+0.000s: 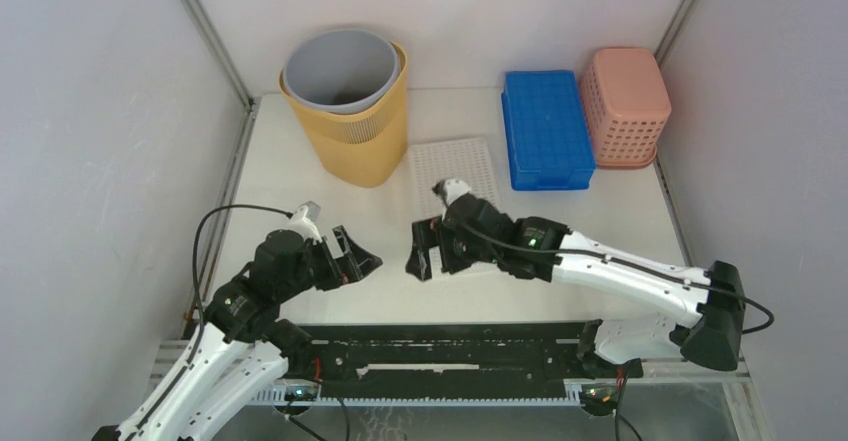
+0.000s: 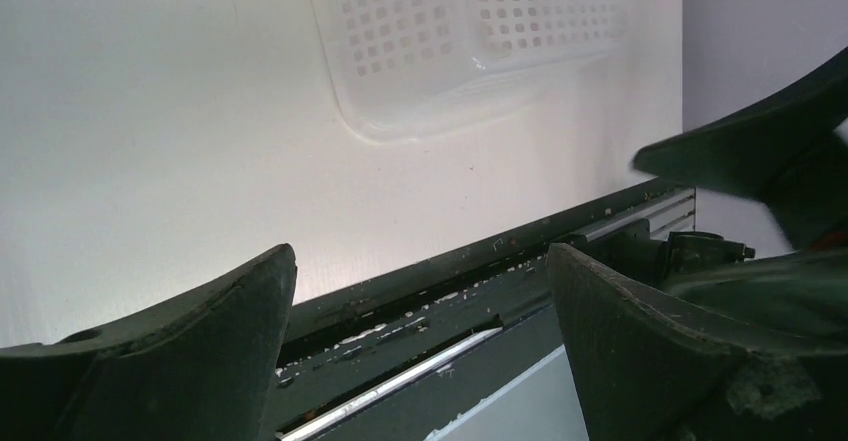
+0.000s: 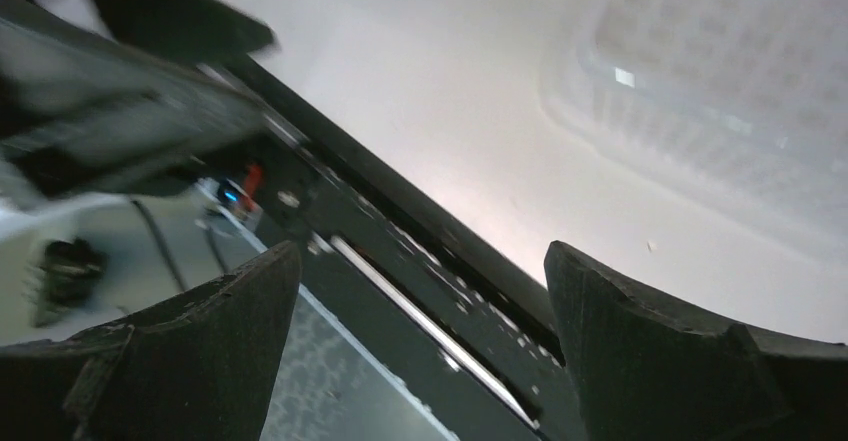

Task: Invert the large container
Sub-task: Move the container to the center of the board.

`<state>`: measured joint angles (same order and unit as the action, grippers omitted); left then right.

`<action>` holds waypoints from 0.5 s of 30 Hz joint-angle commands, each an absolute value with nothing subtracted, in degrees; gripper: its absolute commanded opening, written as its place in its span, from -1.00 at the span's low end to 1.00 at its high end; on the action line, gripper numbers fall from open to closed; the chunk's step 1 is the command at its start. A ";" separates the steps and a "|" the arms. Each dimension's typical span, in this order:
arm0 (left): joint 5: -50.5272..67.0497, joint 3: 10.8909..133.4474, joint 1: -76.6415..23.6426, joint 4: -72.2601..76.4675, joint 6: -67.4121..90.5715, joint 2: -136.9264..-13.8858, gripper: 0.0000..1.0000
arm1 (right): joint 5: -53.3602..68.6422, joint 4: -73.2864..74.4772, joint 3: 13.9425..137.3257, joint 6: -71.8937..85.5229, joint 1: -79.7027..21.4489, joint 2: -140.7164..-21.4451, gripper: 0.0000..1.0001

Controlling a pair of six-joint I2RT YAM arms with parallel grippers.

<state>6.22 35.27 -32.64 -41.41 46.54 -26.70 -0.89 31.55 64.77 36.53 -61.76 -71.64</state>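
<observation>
The large container [image 1: 355,121] is a tall yellow-orange bin with a grey liner [image 1: 340,69], standing upright with its mouth up at the back left of the table. My left gripper [image 1: 362,259] is open and empty near the front left, well short of the bin. My right gripper [image 1: 418,256] is open and empty at the front middle, facing the left one across a small gap. In the left wrist view my gripper [image 2: 420,291] frames the table's front rail. In the right wrist view my gripper [image 3: 420,301] does the same.
A white perforated tray [image 1: 455,166] lies flat right of the bin, partly under my right arm; it also shows in the left wrist view [image 2: 470,41] and the right wrist view [image 3: 720,71]. A blue crate [image 1: 545,129] and a pink basket [image 1: 626,106] stand back right. A black rail [image 1: 450,346] runs along the front edge.
</observation>
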 commanded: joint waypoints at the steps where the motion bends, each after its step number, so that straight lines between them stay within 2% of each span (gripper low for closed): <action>1: 6.77 34.75 -32.61 -38.49 45.73 -28.01 1.00 | -8.12 37.61 61.20 37.89 -67.31 -74.17 1.00; 6: 6.73 34.78 -32.61 -38.50 45.75 -27.97 1.00 | -12.68 36.31 59.42 41.66 -68.62 -78.98 0.98; 15: 6.61 34.78 -32.64 -40.15 45.84 -26.53 1.00 | -12.26 28.03 63.68 42.62 -58.02 -92.17 0.96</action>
